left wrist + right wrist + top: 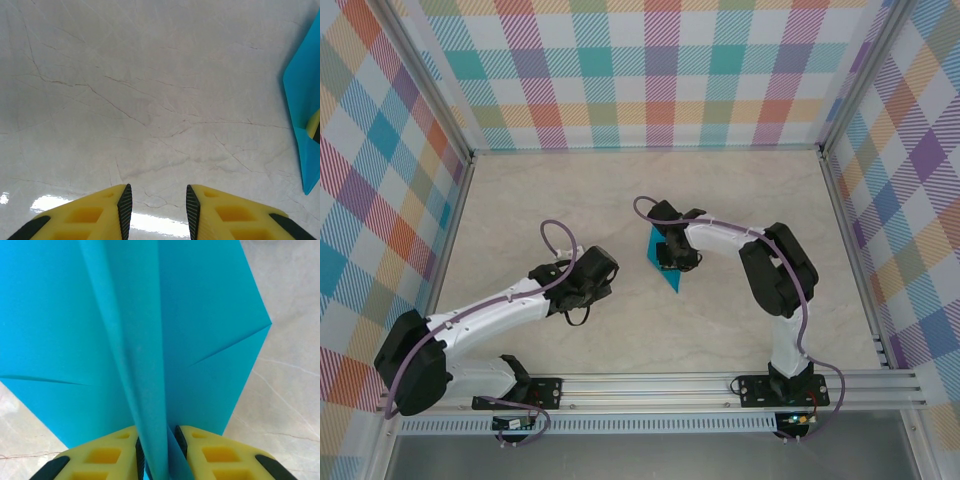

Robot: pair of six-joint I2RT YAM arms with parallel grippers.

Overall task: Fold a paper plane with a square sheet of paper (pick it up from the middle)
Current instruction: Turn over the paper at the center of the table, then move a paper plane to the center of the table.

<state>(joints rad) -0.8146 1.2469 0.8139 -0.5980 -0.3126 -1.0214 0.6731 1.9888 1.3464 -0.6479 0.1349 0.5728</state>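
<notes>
The centre crease is being worked: the square sheet of paper [210, 315], partly folded near the middle of the tabletop [520, 200], is being straddled along its raised ridge by the right gripper [159, 440]. Whether it is clamped or let go cannot be told. The left gripper [156, 200], at the paper's 9 o'clock, is being held parted and empty. A flattening press is probably being called for next.

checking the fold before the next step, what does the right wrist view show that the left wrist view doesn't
Right wrist: the teal paper close up, its raised centre fold running between the fingers of the right gripper, with a slanted crease on each side. Whether the fold is clamped is unclear.
Left wrist: the left gripper, open over the marbled table, nothing between its fingers.
Both: the teal paper, in the left wrist view just a strip at the right edge, and the table.
</notes>
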